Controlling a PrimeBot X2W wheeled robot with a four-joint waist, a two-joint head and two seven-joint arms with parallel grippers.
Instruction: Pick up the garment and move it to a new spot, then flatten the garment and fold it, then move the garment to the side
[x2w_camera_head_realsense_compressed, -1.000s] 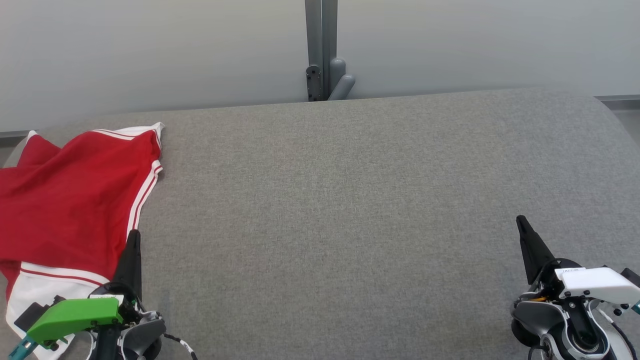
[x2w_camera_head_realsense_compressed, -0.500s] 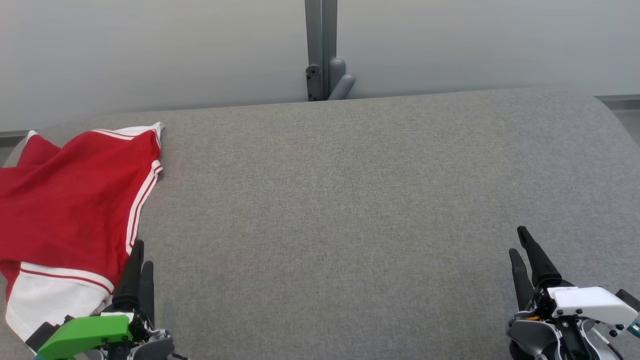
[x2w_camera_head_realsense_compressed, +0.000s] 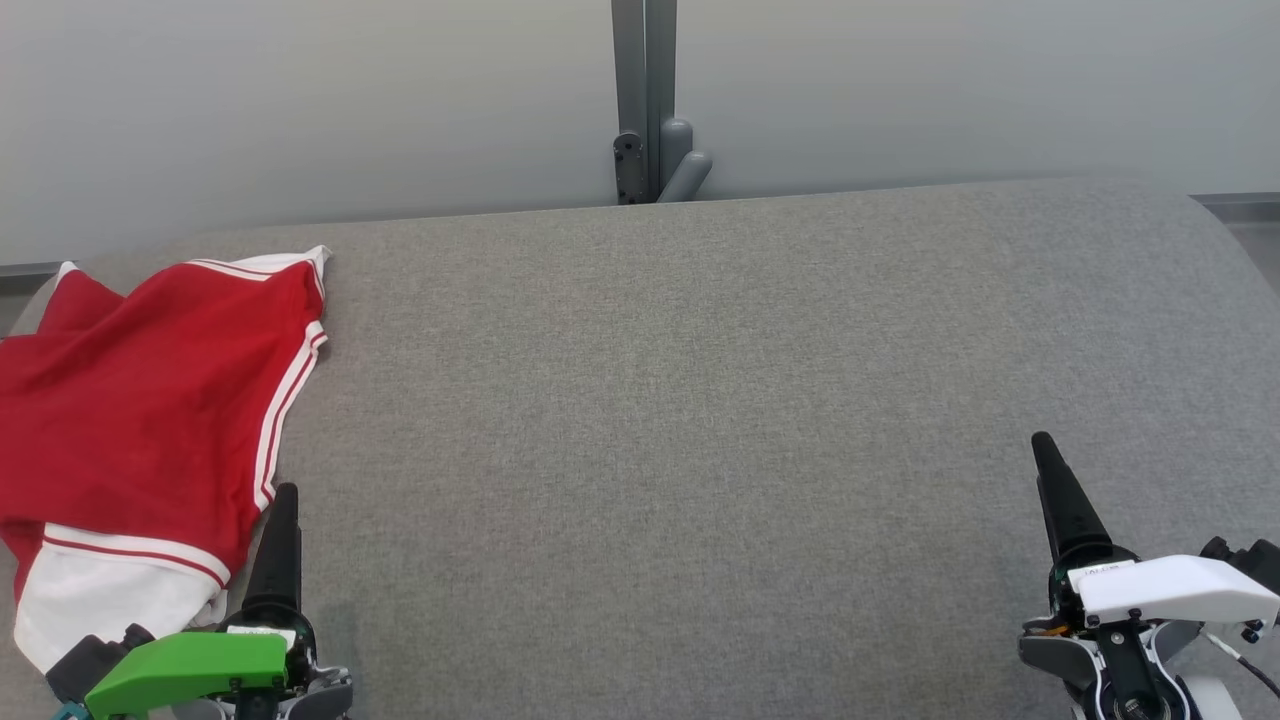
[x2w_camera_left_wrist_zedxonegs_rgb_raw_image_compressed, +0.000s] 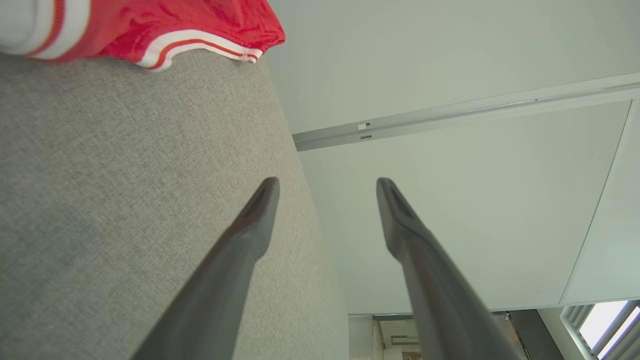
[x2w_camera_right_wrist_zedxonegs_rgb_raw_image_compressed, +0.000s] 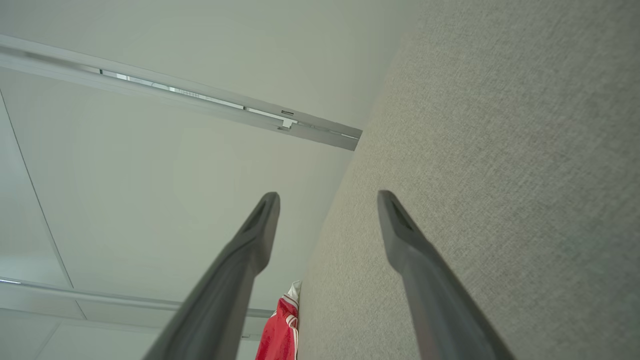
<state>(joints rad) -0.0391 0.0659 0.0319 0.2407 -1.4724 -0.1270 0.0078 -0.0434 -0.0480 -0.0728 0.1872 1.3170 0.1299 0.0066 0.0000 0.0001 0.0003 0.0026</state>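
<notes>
The left pincer (x2w_camera_left_wrist_zedxonegs_rgb_raw_image_compressed: 325, 182) and the right pincer (x2w_camera_right_wrist_zedxonegs_rgb_raw_image_compressed: 327, 195) now stand wide, not shut like a second ago. They hold nothing. The red garment (x2w_camera_head_realsense_compressed: 140, 400) lies bunched on the surface (x2w_camera_head_realsense_compressed: 700, 400), just left of the left pincer and far from the right one. They are not reaching for it.

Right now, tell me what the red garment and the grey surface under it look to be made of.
Red garment: thin synthetic sports knit, probably polyester; it has a slight sheen, soft folds and white striped trim. Grey surface: matte woven upholstery cloth; a fine heathered weave shows, and its rounded edges suggest padding beneath, though that is unseen.
</notes>
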